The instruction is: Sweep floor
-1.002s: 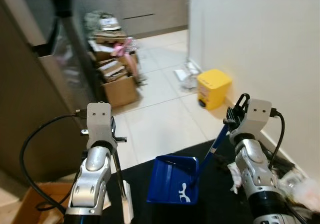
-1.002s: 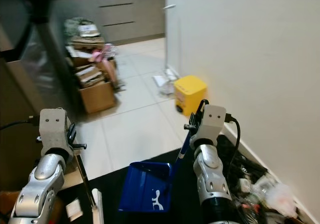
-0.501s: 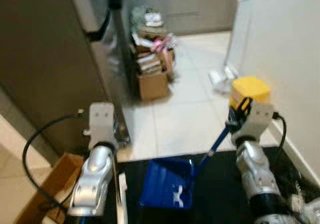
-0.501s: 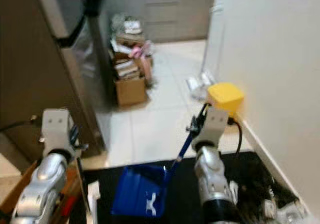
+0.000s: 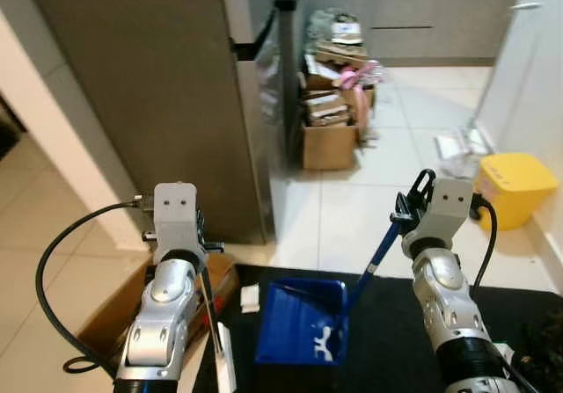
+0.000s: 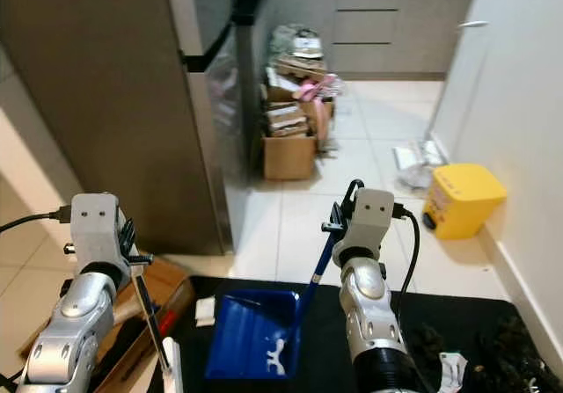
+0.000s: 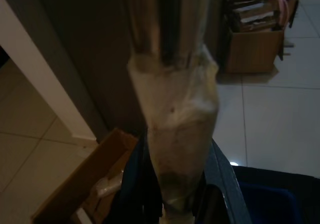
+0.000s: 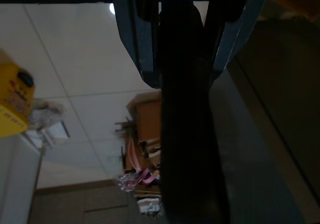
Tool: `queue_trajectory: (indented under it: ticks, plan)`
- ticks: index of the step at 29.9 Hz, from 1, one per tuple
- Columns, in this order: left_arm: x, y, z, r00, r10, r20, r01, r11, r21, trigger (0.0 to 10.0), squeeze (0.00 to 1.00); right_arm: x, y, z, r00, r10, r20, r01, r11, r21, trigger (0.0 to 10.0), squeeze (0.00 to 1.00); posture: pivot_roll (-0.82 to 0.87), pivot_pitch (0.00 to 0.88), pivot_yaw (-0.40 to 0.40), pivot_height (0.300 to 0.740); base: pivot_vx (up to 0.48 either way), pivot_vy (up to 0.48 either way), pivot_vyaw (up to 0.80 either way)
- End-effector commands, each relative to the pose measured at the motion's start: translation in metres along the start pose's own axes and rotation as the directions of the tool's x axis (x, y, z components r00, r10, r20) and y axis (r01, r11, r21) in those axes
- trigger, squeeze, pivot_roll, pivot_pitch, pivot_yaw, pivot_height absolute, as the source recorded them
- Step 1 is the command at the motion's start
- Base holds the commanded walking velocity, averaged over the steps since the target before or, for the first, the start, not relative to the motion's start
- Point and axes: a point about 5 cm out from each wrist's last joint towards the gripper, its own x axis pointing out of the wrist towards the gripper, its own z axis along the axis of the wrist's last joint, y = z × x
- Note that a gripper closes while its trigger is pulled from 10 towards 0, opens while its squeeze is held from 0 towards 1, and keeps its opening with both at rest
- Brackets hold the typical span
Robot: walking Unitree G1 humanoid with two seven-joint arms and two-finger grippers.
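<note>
Tiled kitchen floor, sweeping barely begun.
Head views: blue dustpan on black mat, right gripper clamped on its handle; debris beyond dustpan, unswept. Left wrist view: left gripper pinching broom handle beside dustpan.

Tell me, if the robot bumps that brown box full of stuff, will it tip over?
Probably not. The cardboard box sits low and wide on the floor tiles, so it would likely slide. The loose papers heaped above its rim look unsteady and might spill. Packed that full, it is probably fairly heavy.
</note>
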Motion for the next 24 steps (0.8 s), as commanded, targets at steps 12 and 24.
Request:
queue_trajectory:
  ticks: [12,24]
  plan:
    - [-0.0017,0.0001,0.0028,1.000,0.015,0.016,-0.015,1.000,-0.008,10.0,0.00,0.0013,0.0065,0.0062,0.999,0.021,0.035,-0.021,1.000,0.005,10.0,0.00,0.07,0.018,0.018,0.740,0.000,0.000,0.76]
    - [-0.0050,0.0009,-0.0018,1.000,0.018,0.000,-0.018,1.000,-0.004,10.0,0.00,0.0013,0.0075,0.0054,0.999,0.026,0.031,-0.026,1.000,0.006,10.0,0.00,0.08,0.022,0.015,0.740,0.000,0.000,0.76]
